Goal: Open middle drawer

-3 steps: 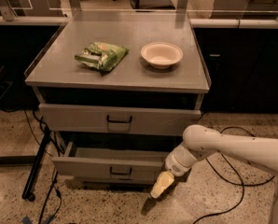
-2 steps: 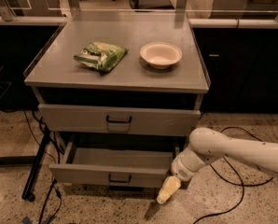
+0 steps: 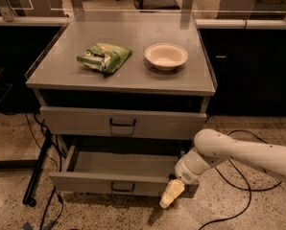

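The gripper claw (image 3: 171, 194) hangs low at the right end of the middle drawer (image 3: 85, 181), in front of its bottom corner. It is spread wide, but you cannot tell if it touches the front. A second ago the drawer front sat further back. Now it has slid out toward you, and the claw has gone a little down and right with it. You can see the drawer's grey inside, so the job looks nearly done, maybe done. The drawer sticks out well past the shut drawer above (image 3: 157, 124). Its small black handle (image 3: 122, 188) sits mid-front, well left of the claw, and the claw is not on it.
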Controlling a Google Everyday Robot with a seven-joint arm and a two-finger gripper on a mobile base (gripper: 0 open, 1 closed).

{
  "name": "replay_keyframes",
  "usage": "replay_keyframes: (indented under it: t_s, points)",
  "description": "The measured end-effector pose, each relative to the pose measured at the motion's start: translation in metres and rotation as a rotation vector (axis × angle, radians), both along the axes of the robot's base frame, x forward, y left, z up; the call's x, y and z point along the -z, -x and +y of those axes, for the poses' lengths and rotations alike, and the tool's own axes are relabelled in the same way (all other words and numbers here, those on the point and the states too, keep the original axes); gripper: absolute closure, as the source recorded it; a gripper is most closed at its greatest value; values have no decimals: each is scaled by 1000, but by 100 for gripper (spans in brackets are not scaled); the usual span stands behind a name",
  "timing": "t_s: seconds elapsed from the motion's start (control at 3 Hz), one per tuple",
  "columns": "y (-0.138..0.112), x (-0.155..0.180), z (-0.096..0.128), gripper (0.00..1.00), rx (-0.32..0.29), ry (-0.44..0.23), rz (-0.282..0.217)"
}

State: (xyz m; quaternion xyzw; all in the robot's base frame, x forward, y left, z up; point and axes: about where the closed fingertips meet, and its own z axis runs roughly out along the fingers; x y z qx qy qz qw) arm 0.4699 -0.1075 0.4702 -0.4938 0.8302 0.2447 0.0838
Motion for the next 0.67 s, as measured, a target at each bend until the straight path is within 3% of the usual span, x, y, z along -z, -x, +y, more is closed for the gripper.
replay_keyframes:
  t_s: [0.33,0.67]
  points:
    - [-21,-8,19,0,-21,-32,-24]
    - [-23,6,29,0,-41,-31,16]
